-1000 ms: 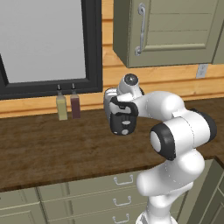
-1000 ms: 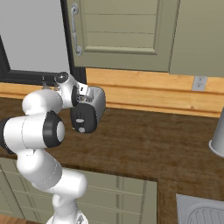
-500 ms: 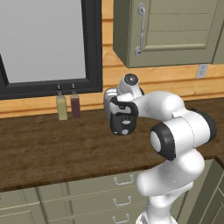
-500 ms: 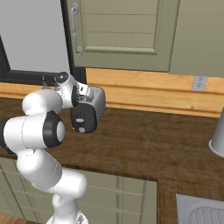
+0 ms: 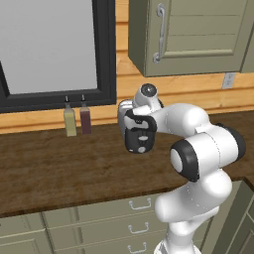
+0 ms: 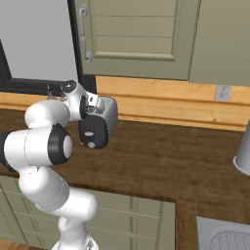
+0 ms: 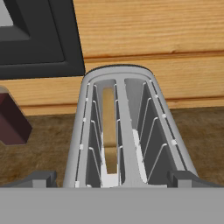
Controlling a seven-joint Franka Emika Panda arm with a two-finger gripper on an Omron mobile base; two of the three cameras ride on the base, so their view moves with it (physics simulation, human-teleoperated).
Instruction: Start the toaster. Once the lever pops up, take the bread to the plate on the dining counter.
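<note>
You see the toaster (image 5: 136,134) standing on the dark wood counter (image 5: 59,168), near the wooden wall, with its black end panel turned toward the robot. The round knob (image 6: 91,144) sits low on this panel. In the hand view you look down into the two slots of the toaster (image 7: 124,135); the bread (image 7: 109,127) stands upright inside the left slot, and the right slot has only its wire guides. The gripper (image 7: 111,179) is just above the near end of the toaster, and its two dark fingertips (image 7: 41,178) stand wide apart, one on each side of the toaster body, holding nothing. To the left of the toaster, two small bottles (image 5: 77,119) stand side by side against the wall, below the dark window frame (image 5: 105,54). A green cabinet door (image 5: 188,34) hangs above the counter.
</note>
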